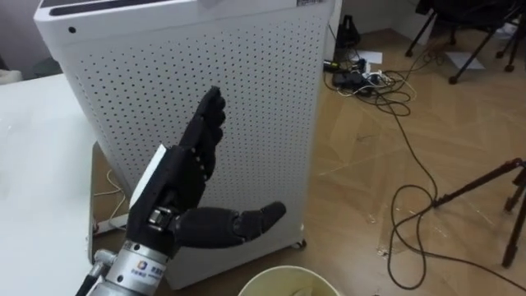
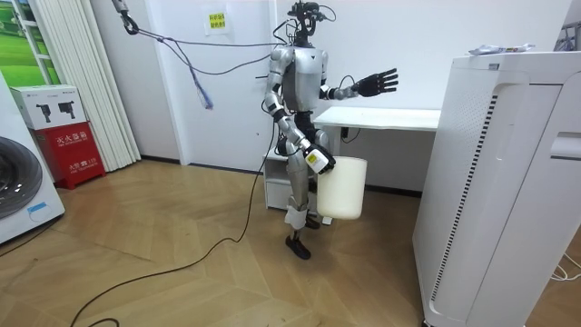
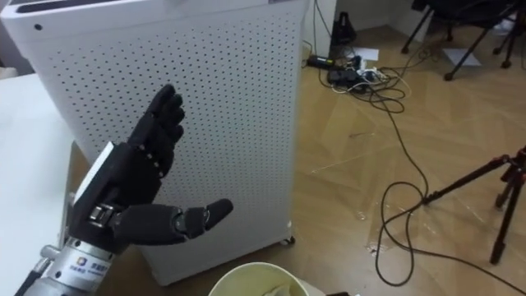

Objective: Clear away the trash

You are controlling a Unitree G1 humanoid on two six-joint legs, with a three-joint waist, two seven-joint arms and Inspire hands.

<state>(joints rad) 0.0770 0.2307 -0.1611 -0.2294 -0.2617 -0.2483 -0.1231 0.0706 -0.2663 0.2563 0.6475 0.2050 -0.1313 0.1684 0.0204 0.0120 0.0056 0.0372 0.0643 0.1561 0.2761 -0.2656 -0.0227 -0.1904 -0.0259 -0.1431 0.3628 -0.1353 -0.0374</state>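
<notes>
While your robot stands on the wood floor beside the white worktop (image 2: 381, 116), facing the tall white perforated cabinet (image 1: 263, 107), its left hand (image 1: 177, 185) is raised in front of it. The fingers are straight and close together, with the thumb out to the side, and the hand holds and touches nothing. In the eye views you see that hand against the cabinet's holed side, with the worktop to its left.

Your right hand (image 2: 320, 162) is low at the robot's side, at the rim of a cream bin (image 2: 343, 189) that hangs clear of the floor beside its legs. You cannot tell how the fingers sit on it. The bin's round rim also shows at the bottom edge of the eye views, below the left hand and near the cabinet's foot. Something pale lies inside, with too little of it in view to name.

In the room view a crumpled scrap (image 2: 497, 48) lies on top of the cabinet, well apart from both hands. On the floor to the right of the cabinet, dark cables (image 1: 403, 107) loop across the boards, and a tripod leg (image 1: 485, 185) reaches in from the right edge.
</notes>
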